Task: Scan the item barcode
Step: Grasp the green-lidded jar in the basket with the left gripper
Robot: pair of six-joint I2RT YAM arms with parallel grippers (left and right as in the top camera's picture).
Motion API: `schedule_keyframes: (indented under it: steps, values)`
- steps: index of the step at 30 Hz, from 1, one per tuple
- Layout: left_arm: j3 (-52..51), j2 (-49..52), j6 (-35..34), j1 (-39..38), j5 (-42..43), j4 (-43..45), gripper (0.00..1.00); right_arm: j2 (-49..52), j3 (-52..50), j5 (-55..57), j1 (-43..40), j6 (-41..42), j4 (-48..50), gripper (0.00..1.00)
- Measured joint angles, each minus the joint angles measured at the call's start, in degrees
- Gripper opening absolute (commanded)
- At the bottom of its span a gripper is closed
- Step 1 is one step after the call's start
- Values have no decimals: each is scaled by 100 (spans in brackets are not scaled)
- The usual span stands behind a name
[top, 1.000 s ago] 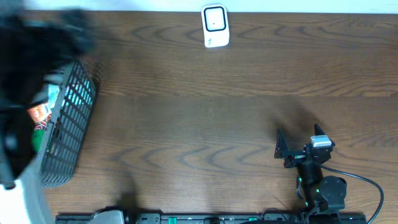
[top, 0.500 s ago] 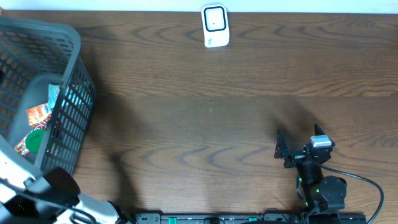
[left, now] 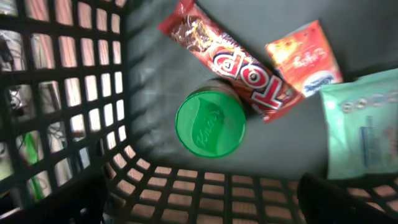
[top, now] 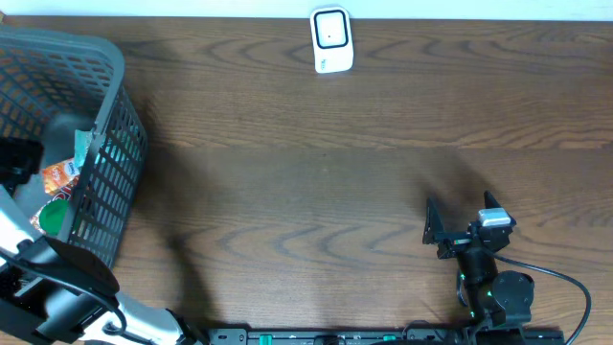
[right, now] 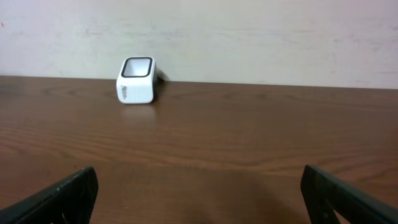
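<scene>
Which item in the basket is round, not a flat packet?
The green-lidded jar, lid facing the camera, beside the red Top bar; that bar, the orange sachet and the pale green pack are flat wrappers.

The counter (top: 316, 182) is dark wood-grain with a soft sheen. The basket (top: 107, 187) is grey matt plastic lattice; inside, a smooth green plastic lid (left: 210, 123) and glossy red wrapper (left: 239, 65).
</scene>
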Motion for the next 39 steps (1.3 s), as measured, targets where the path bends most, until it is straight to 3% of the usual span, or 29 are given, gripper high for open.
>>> schedule_keyframes:
  steps: [18,39]
  values:
    - [-1985,2,278,0,0,1814,98,0,0,0,0,0,0,99]
    - [-3412,2,284,42,0,3259,98,0,0,-2,0,0,0,99]
